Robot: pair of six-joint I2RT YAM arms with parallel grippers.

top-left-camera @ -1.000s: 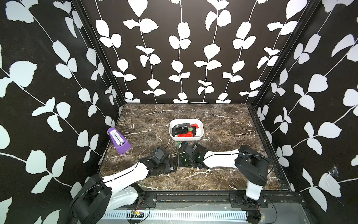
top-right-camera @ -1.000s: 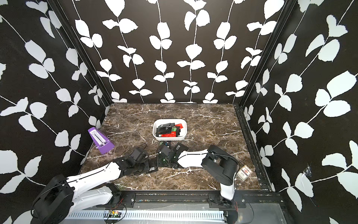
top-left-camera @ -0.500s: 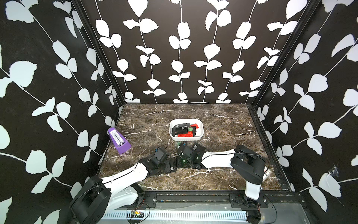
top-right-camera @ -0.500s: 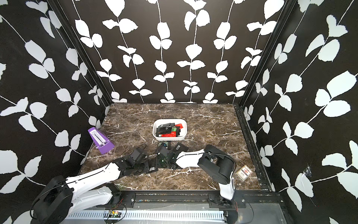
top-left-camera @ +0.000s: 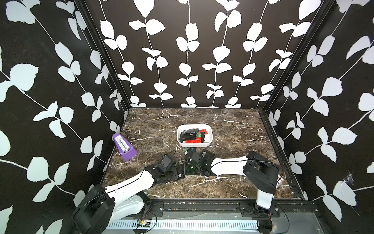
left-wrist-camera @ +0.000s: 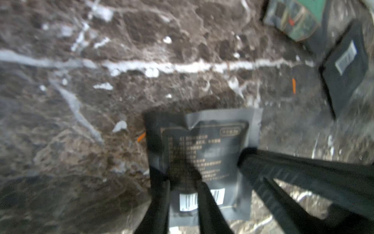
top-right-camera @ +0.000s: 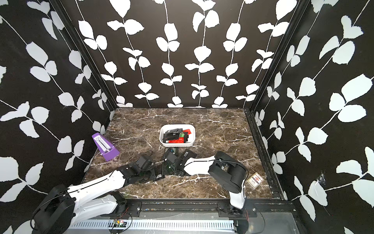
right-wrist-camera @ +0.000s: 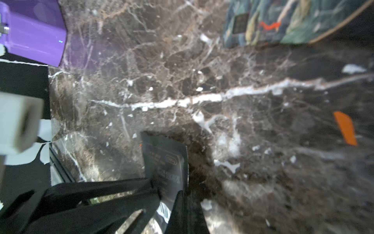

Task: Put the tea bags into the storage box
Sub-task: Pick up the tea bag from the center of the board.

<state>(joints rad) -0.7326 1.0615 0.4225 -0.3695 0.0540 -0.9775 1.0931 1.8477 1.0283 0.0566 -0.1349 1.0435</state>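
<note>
Black tea bag [right-wrist-camera: 166,162] pinched in right gripper [right-wrist-camera: 170,190], left gripper [left-wrist-camera: 212,162] jaws apart, no clear hold; pick looks done, next needs lift and carry over storage box [top-left-camera: 194,144].

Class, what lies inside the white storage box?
Inside the storage box: a jumbled pile of black sachets, red sachets and one green sachet. Whatever lies beneath the pile is covered.

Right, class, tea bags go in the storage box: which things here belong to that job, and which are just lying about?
Job: storage box, tea bags inside it, gripped black tea bag, loose black tea bag, green tea bag.
Lying about: purple metronome, printed card box.
</note>
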